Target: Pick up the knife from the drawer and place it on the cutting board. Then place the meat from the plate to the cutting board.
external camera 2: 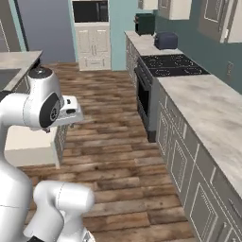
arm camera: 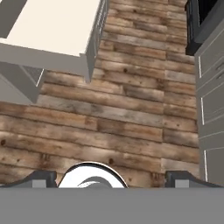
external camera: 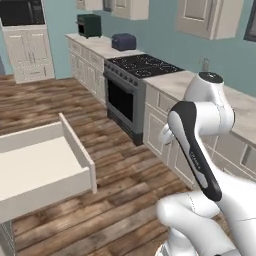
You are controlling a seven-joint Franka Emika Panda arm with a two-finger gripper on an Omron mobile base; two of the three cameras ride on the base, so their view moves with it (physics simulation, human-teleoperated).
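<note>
Wooden floor (arm camera: pixel 118 118) of brown planks lies nearest, just below the tool (arm camera: pixel 111 179) in the hand view. Its two dark fingertips (arm camera: pixel 41 178) stand far apart at the bottom of that view, one at each side, and nothing is between them, so the tool is open and holds nothing. It hangs over bare floor, apart from the furniture.

To the upper left in the hand view is the drawer (arm camera: pixel 57 26), pulled out, with a pale beige inside and cream-white walls. In the left base view the drawer (external camera: pixel 45 160) sticks out over the floor at the left, wide and shallow, and the part of its inside that I can see looks bare; its near end is cut off by the edge of the picture, so I cannot tell if the knife lies there. In the right base view the drawer (external camera 2: pixel 33 142) is mostly hidden behind the white arm.

Along the right wall runs a worktop (external camera 2: pixel 212 118) of pale marbled stone over grey-white cabinets. A black stove (external camera: pixel 140 67) with an oven below is set into this row. Beyond it, on the far worktop, stand a dark blue toaster (external camera: pixel 123 42) and a dark green box-like appliance (external camera: pixel 89 25). At the far end a microwave (external camera 2: pixel 90 10) sits in a tall white cabinet
</note>
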